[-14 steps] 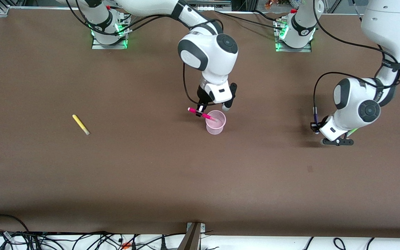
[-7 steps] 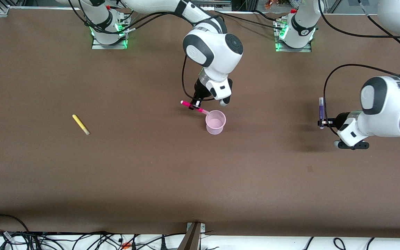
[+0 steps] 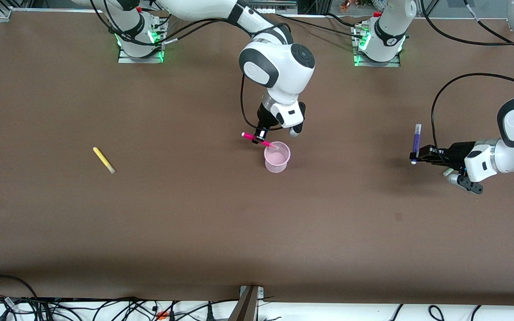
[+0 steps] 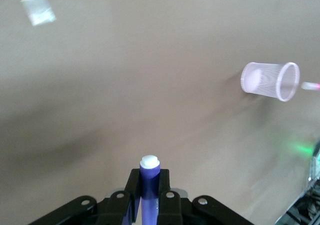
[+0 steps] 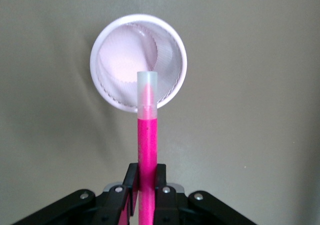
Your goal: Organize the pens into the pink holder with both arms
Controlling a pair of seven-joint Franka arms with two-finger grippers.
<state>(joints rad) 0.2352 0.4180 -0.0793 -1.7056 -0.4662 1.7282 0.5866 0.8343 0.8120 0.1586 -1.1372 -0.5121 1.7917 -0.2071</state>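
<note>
Right end effector [image 3: 260, 136] grasps the magenta pen [image 3: 259, 140], its pale cap over the rim of the pink holder [image 3: 277, 157] at mid-worktop [image 3: 194, 214]. Left end effector [image 3: 417, 156] grasps the purple pen [image 3: 416, 139] above the worktop's left-arm end. The yellow pen [image 3: 104, 160] lies toward the right arm's end.

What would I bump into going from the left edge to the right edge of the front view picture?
Yellow pen → magenta pen in the right end effector → pink holder → purple pen in the left end effector.
</note>
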